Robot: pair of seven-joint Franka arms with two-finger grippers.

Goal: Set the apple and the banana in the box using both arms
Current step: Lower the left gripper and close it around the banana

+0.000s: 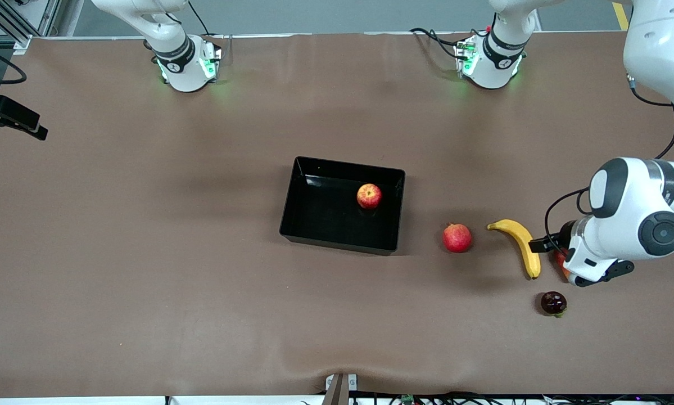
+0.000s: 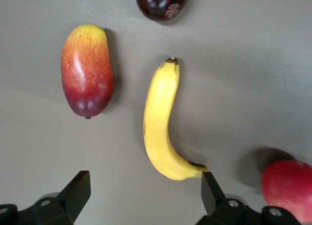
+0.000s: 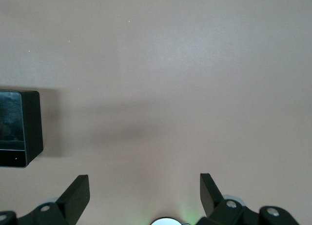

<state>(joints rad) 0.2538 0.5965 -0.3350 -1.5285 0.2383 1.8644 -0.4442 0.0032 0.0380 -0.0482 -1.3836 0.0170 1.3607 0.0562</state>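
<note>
The apple (image 1: pixel 369 196) lies inside the black box (image 1: pixel 300 197) at mid-table, near the wall toward the left arm's end. The banana (image 1: pixel 519 244) lies on the table toward the left arm's end, outside the box. My left gripper (image 1: pixel 550 250) hovers low beside it, over a mango. In the left wrist view this gripper (image 2: pixel 145 181) is open and empty, with the banana (image 2: pixel 158 122) just ahead and its stem end close to one finger (image 2: pixel 210 188). My right gripper (image 3: pixel 144 181) is open over bare table, with a corner of the box (image 3: pixel 30 132) off to one side. It is at the left edge of the front view.
A red pomegranate (image 1: pixel 457 237) sits between the box and the banana. A red-yellow mango (image 2: pixel 87 71) lies beside the banana, mostly under the left wrist in the front view. A dark round fruit (image 1: pixel 553 303) lies nearer the front camera. The right arm's base (image 1: pixel 182 62) stands at the table's edge.
</note>
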